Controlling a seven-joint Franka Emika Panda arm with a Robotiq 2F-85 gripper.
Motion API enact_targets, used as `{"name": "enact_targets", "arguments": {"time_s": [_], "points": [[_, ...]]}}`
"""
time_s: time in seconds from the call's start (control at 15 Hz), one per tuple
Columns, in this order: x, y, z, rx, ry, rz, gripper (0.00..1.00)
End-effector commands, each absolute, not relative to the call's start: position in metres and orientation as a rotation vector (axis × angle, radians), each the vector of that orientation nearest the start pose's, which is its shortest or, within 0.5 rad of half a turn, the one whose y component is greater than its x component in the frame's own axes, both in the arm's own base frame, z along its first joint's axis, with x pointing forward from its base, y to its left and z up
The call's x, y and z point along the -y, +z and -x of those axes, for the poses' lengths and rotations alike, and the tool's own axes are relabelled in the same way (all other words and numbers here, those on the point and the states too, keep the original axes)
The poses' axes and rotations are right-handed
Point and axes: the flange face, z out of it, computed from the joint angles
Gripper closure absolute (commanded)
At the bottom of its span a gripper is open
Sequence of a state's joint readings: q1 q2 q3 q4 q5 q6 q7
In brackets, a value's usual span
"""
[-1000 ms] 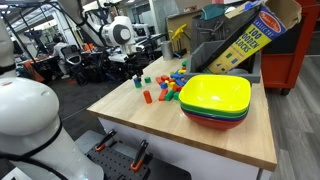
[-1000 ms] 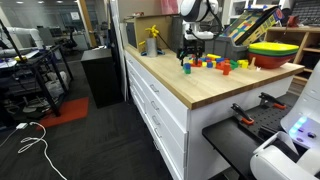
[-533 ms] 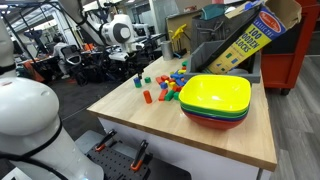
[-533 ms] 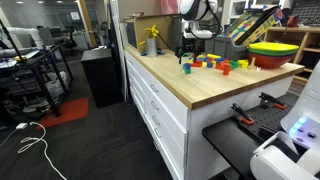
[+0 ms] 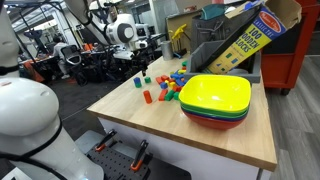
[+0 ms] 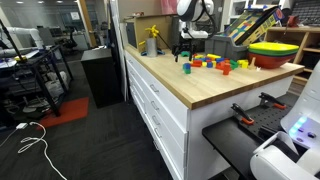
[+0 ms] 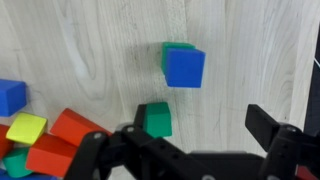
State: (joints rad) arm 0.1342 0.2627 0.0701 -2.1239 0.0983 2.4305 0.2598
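In the wrist view a blue block (image 7: 185, 68) sits stacked on a green block (image 7: 170, 48) on the wooden tabletop (image 7: 90, 50). A second green block (image 7: 156, 119) lies nearer, just beside my left finger. My gripper (image 7: 200, 130) hangs above them, open, with nothing between its fingers (image 7: 268, 124). In both exterior views the gripper (image 5: 138, 62) (image 6: 184, 48) hovers over the far end of the table, near the small stack (image 5: 137, 82). An orange block (image 5: 147, 97) (image 6: 186, 68) stands a little apart from it.
A pile of red, yellow and blue blocks (image 7: 45, 135) (image 5: 172, 85) lies beside the stack. Stacked coloured bowls (image 5: 215, 100) (image 6: 272, 52) and a tilted block box (image 5: 245, 40) stand further along the table. The table edge (image 5: 150, 135) drops to drawers (image 6: 160, 100).
The jaws have widened a little further and the gripper has risen slightly near the blue-on-green stack. The blocks have not moved.
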Motion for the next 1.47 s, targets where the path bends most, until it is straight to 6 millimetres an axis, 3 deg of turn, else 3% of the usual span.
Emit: {"name": "enact_targets", "arguments": {"time_s": [0.0, 0.6, 0.67, 0.8, 1.33, 1.4], "points": [[-0.110, 0.283, -0.580, -0.143, -0.060, 3.053, 0.00], [-0.099, 0.270, -0.599, -0.070, -0.074, 3.103, 0.00], [-0.098, 0.269, -0.599, -0.069, -0.064, 3.107, 0.25], [-0.099, 0.267, -0.598, -0.073, -0.054, 3.107, 0.32], [-0.097, 0.277, -0.597, -0.114, -0.059, 3.110, 0.93], [-0.097, 0.281, -0.597, -0.122, -0.065, 3.108, 0.92]]}}
